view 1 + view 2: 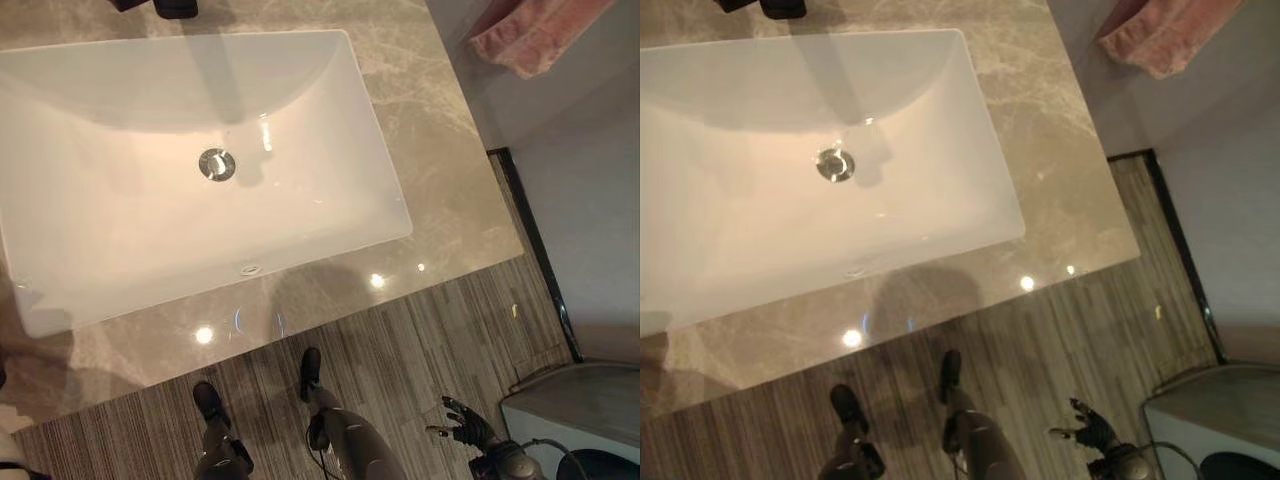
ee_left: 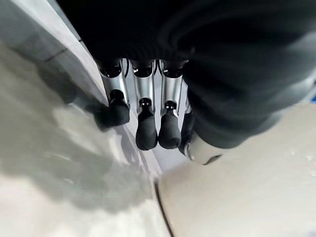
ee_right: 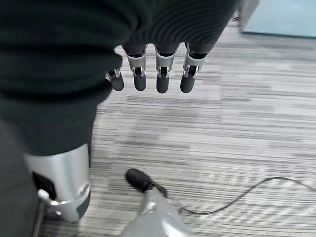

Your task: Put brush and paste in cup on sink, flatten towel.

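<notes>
My right hand (image 1: 468, 428) low by floor, fingers relaxed, empty. My left hand (image 2: 148, 118) fingers curled, empty. Towel (image 1: 530, 35) bunched past worktop (image 1: 440, 170), unflattened; sink (image 1: 180, 170) bare.

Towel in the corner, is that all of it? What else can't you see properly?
Pink towel: cut off by the top edge in both eye views; the rest is hidden.
Dark thing behind the sink: cut by the top edge; cannot tell what it is.
Left hand: the left wrist view is so close that the pale surface beside it is unclear.
</notes>
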`<state>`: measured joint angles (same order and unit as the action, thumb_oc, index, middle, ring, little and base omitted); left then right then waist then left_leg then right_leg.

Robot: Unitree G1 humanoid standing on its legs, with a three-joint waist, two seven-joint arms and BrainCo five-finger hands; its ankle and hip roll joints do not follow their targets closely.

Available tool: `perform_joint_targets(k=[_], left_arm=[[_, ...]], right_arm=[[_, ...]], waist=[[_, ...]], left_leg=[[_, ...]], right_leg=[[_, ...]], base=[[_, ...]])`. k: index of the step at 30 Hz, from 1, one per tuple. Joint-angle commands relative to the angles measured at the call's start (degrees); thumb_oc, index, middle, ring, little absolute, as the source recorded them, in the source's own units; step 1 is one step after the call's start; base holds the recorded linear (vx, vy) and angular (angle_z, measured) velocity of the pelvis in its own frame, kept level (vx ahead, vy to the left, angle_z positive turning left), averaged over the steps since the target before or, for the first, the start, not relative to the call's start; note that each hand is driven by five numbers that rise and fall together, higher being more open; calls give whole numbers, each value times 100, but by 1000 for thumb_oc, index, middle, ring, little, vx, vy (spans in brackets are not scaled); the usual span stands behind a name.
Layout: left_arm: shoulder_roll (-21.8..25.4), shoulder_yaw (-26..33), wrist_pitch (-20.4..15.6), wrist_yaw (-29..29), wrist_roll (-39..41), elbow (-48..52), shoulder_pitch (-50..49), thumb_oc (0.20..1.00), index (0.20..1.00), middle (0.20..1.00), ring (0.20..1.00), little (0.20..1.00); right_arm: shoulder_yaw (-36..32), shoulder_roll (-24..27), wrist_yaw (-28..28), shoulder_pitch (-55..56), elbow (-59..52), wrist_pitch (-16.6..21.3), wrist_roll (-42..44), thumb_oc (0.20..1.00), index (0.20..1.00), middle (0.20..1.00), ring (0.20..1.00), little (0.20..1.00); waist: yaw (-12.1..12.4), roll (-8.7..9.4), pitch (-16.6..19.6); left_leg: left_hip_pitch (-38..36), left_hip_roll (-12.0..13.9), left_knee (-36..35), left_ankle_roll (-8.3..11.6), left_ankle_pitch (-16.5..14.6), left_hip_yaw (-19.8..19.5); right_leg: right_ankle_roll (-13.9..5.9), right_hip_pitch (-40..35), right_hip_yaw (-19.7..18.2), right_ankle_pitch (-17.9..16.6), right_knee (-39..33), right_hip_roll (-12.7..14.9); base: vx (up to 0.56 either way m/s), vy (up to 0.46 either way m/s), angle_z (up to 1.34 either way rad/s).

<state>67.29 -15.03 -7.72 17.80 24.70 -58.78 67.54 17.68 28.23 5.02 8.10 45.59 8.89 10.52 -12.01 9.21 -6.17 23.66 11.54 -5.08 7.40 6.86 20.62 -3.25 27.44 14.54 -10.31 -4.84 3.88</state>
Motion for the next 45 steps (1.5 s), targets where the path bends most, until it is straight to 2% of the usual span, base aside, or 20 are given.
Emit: perform_joint_targets(k=[1,8,15,28,39,41,45], left_arm=[[25,-254,-133,72,86,-137,165,200,200,200,200,200],[-240,-555,-247,130,92,15,426,200,200,200,200,200],[-384,-671,-373,117,-48,464,293,200,200,200,200,200],[-626,-792,-418,52,-68,369,333,200,200,200,200,200],[-651,-622,-169,372,-468,-259,431,200,200,200,200,200],[-653,-470,-71,625,-679,-355,444,200,200,200,200,200],[-616,-407,-8,756,-743,-480,447,200,200,200,200,200]], right_arm=[[-291,343,-87,213,83,99,161,1000,1000,1000,1000,1000],[-262,329,-73,253,-70,168,338,1000,1000,1000,1000,1000],[-295,354,-35,365,-302,226,389,1000,1000,1000,1000,1000],[-312,399,-32,461,-275,247,385,1000,1000,1000,1000,1000],[-229,369,-30,488,-176,253,316,1000,1000,1000,1000,1000],[-229,405,-41,520,-237,268,272,1000,1000,1000,1000,1000],[-224,412,-41,524,-224,262,248,1000,1000,1000,1000,1000]], waist=[[-57,-182,-111],[-105,-315,-37],[-135,-350,-6],[-228,-343,67],[-231,-298,174],[-228,-230,246],[-219,-160,307]], left_leg=[[-65,66,8,14,-197,-751],[76,-14,8,-26,-187,-888],[145,-29,8,-36,-175,-952],[208,1,8,-33,-141,-1017],[153,21,8,-32,-131,-1065],[103,41,8,-17,-128,-1100],[80,53,8,-5,-121,-1148]], right_leg=[[-988,-327,-410,166,-16,406],[-962,-233,-538,188,-16,423],[-938,-162,-608,189,-16,404],[-895,-84,-755,185,-16,332],[-874,-151,-770,219,-16,286],[-872,-218,-739,236,-16,251],[-869,-283,-713,250,-16,221]], base=[[10,-3,7],[6,7,11],[-3,-14,7],[-2,-19,2],[0,0,0],[12,-47,1],[1,-40,2]])
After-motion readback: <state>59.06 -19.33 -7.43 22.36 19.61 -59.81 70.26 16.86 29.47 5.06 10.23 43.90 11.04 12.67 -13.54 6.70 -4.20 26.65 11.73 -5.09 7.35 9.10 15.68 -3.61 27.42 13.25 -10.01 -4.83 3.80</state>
